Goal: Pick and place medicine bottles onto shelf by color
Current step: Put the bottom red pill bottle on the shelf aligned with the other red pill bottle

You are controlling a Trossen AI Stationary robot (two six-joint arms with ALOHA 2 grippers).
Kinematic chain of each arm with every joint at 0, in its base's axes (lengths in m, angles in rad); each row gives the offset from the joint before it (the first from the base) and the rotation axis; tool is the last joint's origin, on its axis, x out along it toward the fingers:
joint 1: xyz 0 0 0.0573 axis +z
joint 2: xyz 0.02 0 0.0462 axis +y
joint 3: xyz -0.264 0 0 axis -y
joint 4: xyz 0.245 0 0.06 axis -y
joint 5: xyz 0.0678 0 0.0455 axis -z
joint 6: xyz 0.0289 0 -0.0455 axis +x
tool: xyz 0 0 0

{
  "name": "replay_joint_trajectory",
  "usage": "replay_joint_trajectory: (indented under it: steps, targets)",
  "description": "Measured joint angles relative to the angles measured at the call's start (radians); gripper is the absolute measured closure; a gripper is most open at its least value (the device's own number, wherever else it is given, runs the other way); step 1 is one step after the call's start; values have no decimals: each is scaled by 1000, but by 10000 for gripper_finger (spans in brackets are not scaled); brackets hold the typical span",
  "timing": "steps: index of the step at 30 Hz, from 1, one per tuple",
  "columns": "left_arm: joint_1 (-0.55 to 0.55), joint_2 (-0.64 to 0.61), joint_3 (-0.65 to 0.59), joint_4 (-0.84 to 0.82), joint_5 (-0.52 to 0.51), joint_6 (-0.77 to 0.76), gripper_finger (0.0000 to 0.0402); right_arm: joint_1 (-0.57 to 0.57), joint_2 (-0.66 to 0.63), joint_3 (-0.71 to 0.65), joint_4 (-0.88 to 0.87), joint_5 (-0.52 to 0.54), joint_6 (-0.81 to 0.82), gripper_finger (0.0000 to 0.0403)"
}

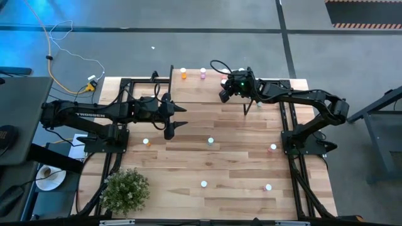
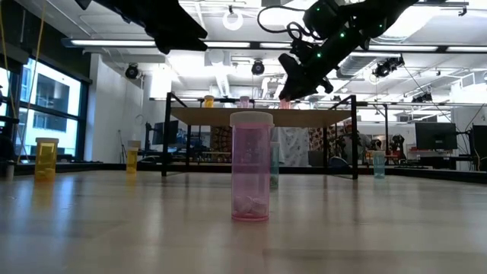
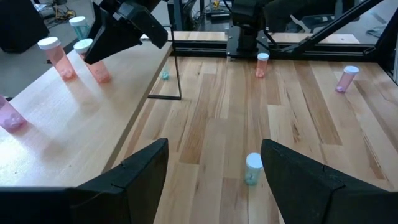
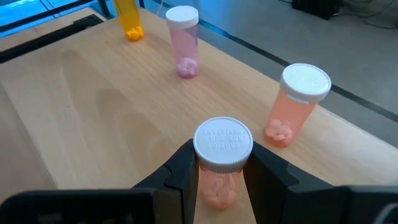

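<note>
The shelf (image 1: 188, 91) stands at the table's far edge. An orange bottle (image 4: 127, 18), a pink one (image 4: 184, 41) and a red one (image 4: 295, 104) stand upright on its top. My right gripper (image 4: 217, 168) is over the shelf, shut on another red, white-capped bottle (image 4: 219, 162) next to the standing red one. My left gripper (image 1: 181, 117) hovers open over the table at the shelf's near left corner, with nothing between its fingers. A pale green bottle (image 3: 252, 168) stands on the table ahead of it. My right gripper pinches the red bottle's body just under its white cap (image 4: 217, 183), one finger on each side. The fingers slant down from the table's right side. The bottle is upright, its base at the shelf top; I cannot tell whether it rests there.
Loose bottles stand about the table: orange (image 1: 146, 142), pale green (image 1: 210, 141), red (image 1: 273, 147), pink (image 1: 268, 187), one more (image 1: 204, 184) and a pale green one (image 1: 259, 103) by the shelf's black leg. A potted plant (image 1: 125, 188) sits at the near left corner.
</note>
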Motion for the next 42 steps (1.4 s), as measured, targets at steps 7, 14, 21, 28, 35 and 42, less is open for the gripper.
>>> replay_joint_trajectory:
  steps: [7, 14, 21, 28, 35, 42]
  targets:
    - [0, 0, 0, 0, 0, 0, 156, 0, 0, 0, -3, 4, -1, 304]
    - [0, 0, 0, 0, 0, 0, 156, 0, 0, 0, -10, 4, -1, 304]
    - [0, 0, 0, 0, 0, 0, 156, 0, 0, 0, -23, 1, -19, 279]
    - [0, 0, 0, 0, 0, 0, 156, 0, 1, 0, -15, 1, -20, 243]
    - [0, 0, 0, 0, 0, 0, 156, 0, 1, 0, -6, 1, -20, 239]
    - [0, 0, 0, 0, 0, 0, 156, 0, 0, 0, 9, 1, -20, 239]
